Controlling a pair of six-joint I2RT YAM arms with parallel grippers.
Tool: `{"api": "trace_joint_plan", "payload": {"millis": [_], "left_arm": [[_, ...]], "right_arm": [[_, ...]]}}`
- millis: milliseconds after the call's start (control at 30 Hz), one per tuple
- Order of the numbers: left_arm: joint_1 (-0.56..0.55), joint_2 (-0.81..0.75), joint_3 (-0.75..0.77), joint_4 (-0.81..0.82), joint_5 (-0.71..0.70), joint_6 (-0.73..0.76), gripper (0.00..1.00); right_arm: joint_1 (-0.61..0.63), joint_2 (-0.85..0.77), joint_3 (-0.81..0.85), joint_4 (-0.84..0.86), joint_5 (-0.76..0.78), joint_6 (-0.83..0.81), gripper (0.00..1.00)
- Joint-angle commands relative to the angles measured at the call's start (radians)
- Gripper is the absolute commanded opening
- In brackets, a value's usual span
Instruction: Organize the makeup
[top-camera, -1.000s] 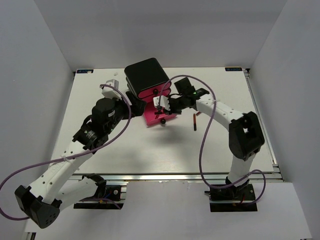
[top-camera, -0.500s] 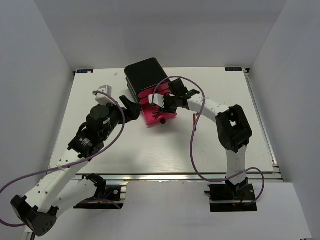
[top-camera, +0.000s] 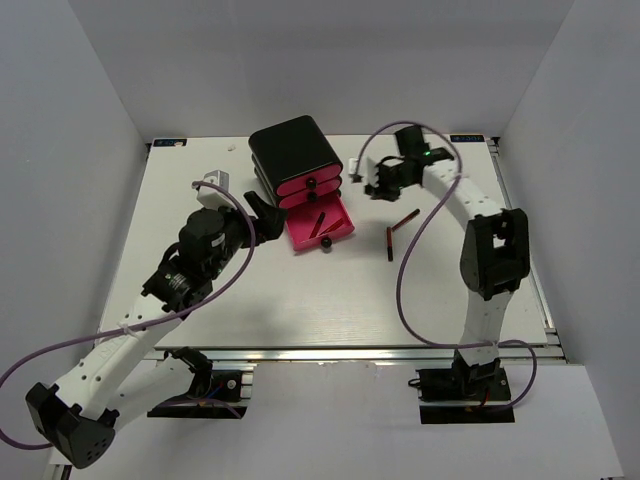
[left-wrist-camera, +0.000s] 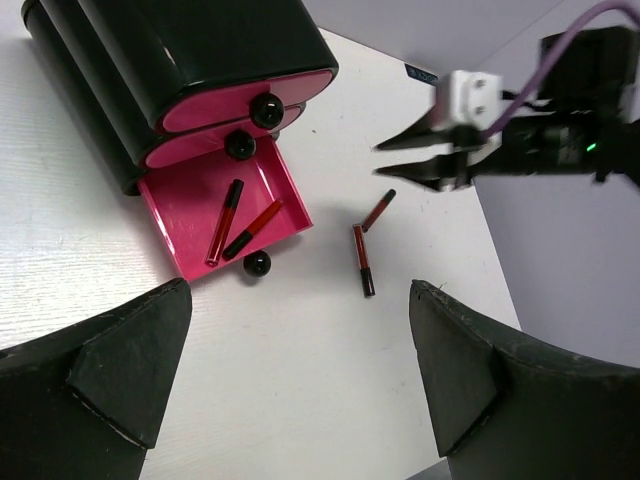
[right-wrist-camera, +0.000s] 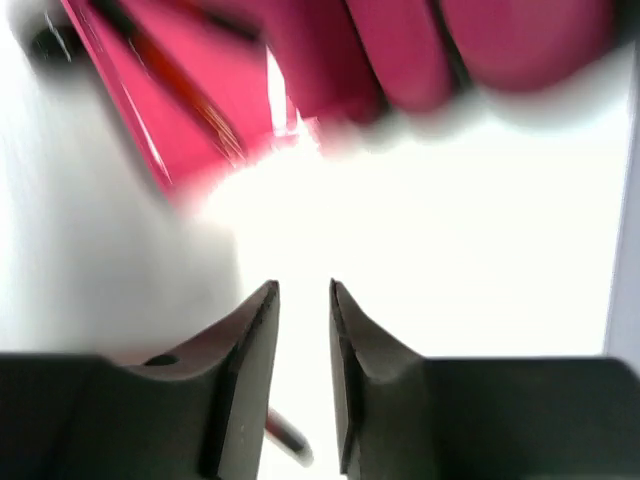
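Observation:
The makeup in view is several thin dark-red lip sticks. Two of them lie in the open pink bottom drawer of the black box. Two more lie on the table right of it, one angled and one upright. My right gripper hovers right of the box, beyond the loose sticks, jaws slightly apart and empty. My left gripper sits left of the drawer, wide open and empty.
The box's two upper pink drawers are closed, with black knobs. The open drawer's knob sticks out toward the near side. The table's right edge lies beyond the right arm.
My right gripper has left the open drawer and swung back and to the right, beyond the loose sticks. The left arm has barely moved.

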Motion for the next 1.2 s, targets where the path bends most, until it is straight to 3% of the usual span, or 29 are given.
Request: {"api": "trace_joint_plan", "payload": {"millis": [0, 33, 100, 300, 433, 567, 733, 1167], "left_arm": [[0.005, 0.002, -0.010, 0.035, 0.022, -0.004, 0.98], [0.006, 0.010, -0.014, 0.038, 0.024, -0.004, 0.98], [0.005, 0.016, -0.020, 0.053, 0.030, -0.004, 0.98], [0.005, 0.048, -0.026, 0.090, 0.048, -0.010, 0.98], [0.005, 0.062, -0.040, 0.110, 0.076, -0.026, 0.98], [0.006, 0.064, -0.076, 0.138, 0.094, -0.058, 0.98], [0.005, 0.044, -0.109, 0.158, 0.094, -0.078, 0.98], [0.006, 0.076, -0.107, 0.174, 0.117, -0.084, 0.98]], "right_arm": [[-0.127, 0.055, 0.149, -0.459, -0.082, -0.398, 0.38], [-0.156, 0.064, 0.150, -0.533, -0.046, -0.516, 0.40], [-0.176, 0.063, 0.095, -0.529, 0.043, -0.584, 0.47], [-0.193, 0.110, 0.077, -0.404, 0.106, -0.605, 0.54], [-0.192, 0.223, 0.227, -0.412, 0.130, -0.574, 0.55], [-0.193, 0.257, 0.252, -0.398, 0.156, -0.585, 0.56], [-0.193, 0.320, 0.323, -0.518, 0.175, -0.632, 0.54], [-0.190, 0.376, 0.309, -0.524, 0.219, -0.634, 0.46]]}}
